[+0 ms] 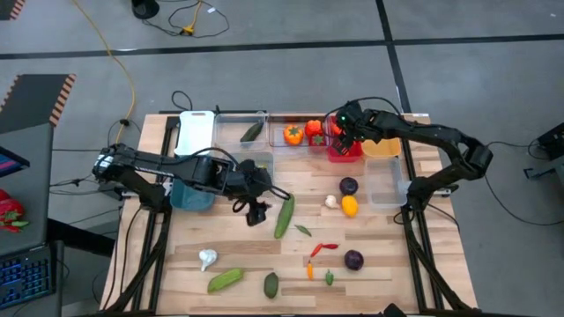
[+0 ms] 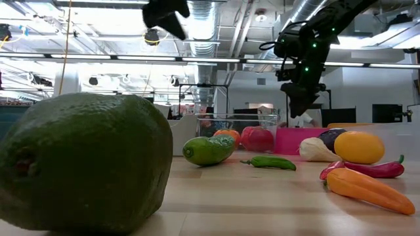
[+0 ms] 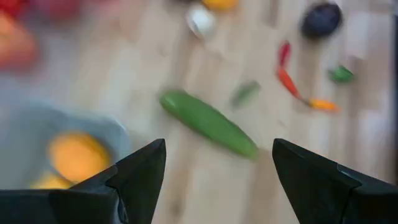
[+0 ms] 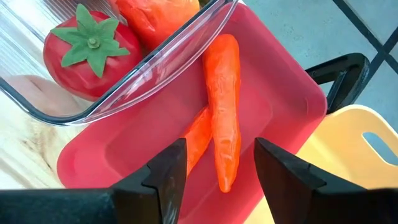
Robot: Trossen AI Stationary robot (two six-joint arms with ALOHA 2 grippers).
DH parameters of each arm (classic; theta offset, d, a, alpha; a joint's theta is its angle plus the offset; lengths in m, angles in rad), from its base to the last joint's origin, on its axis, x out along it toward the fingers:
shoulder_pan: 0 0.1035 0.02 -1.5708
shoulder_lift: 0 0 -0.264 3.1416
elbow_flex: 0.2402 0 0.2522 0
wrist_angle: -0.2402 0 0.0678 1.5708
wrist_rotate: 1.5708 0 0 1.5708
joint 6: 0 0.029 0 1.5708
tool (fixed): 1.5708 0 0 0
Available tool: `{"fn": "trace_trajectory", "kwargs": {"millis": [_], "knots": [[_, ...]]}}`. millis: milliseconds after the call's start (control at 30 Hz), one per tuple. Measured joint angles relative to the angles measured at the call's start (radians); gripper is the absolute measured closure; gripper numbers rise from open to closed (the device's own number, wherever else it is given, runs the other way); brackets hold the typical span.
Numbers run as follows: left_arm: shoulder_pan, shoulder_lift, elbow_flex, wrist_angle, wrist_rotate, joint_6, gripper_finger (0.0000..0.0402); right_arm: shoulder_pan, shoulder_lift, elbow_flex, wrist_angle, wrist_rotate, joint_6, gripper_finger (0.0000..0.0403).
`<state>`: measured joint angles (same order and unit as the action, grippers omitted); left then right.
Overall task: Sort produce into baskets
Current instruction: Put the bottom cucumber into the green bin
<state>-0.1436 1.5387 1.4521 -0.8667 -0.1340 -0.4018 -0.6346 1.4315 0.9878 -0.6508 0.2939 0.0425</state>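
My left gripper is open and empty above the table's middle, with a long green cucumber lying flat on the wood just to its right. In the left wrist view the cucumber lies ahead of the open gripper. My right gripper is open and empty over the red basket at the far edge. Two orange carrots lie in the red basket.
Baskets stand along the far edge: white, clear with a cucumber, clear with peppers, orange. A teal one and a grey-blue one stand by my left arm. Loose produce lies across the right and near part of the table.
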Motion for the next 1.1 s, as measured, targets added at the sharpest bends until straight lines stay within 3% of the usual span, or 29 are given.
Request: {"fn": "trace_trajectory", "kwargs": {"millis": [233,367,633,867,1100], "knots": [[-0.077,0.000,0.000,-0.113,0.180,-0.300,0.0121,0.000,0.000,0.000,-0.001,-0.001,0.002,0.0191],[-0.177,0.000,0.000,-0.130,0.160,-0.427,0.0121,0.000,0.000,0.000,-0.001,-0.002,0.001,0.0191],[-0.377,0.000,-0.026,-0.115,-0.005,-0.603,0.0121,0.009,0.000,0.000,-0.004,-0.004,-0.002,0.0191],[-0.514,0.022,-0.115,-0.063,-0.003,-0.758,0.0121,0.100,-0.033,0.000,-0.011,-0.008,-0.026,0.0191],[-0.562,0.101,-0.132,-0.004,0.016,-0.741,0.0121,0.202,-0.112,0.000,-0.009,-0.007,-0.024,0.0191]]}}
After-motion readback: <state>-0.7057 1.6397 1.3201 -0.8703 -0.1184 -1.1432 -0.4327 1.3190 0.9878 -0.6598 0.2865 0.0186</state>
